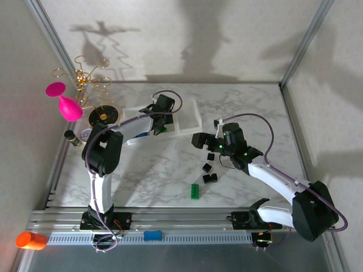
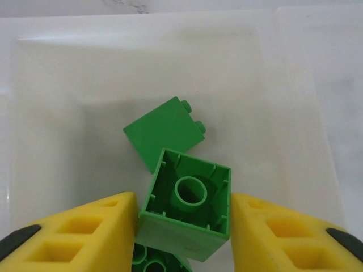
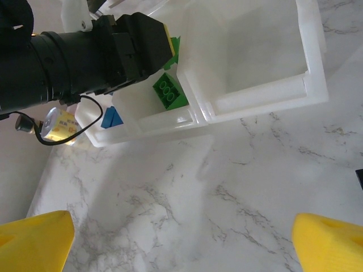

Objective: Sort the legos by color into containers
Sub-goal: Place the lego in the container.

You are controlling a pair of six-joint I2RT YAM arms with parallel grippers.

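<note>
My left gripper (image 2: 185, 226) hangs inside the middle compartment of the clear containers tray (image 1: 191, 117). Its yellow fingers (image 2: 85, 232) are slightly parted. Between them a green lego (image 2: 181, 226) sits loose and tilted, hollow side up, on another green lego (image 2: 148, 263). A third green lego (image 2: 164, 130) lies just beyond. My right gripper (image 3: 181, 249) is wide open over bare marble, short of the tray (image 3: 255, 96), where a green lego (image 3: 169, 90) and a blue lego (image 3: 112, 119) lie. On the table lie black legos (image 1: 210, 177) and a green lego (image 1: 194, 192).
A pink goblet (image 1: 67, 105), a gold wire stand (image 1: 91, 79), a round black-and-gold dish (image 1: 104, 116) and a small bottle (image 1: 72, 139) crowd the back left. The metal rail (image 1: 187, 235) with a blue clip (image 1: 152, 235) runs along the near edge, an orange object (image 1: 31, 240) at its left end.
</note>
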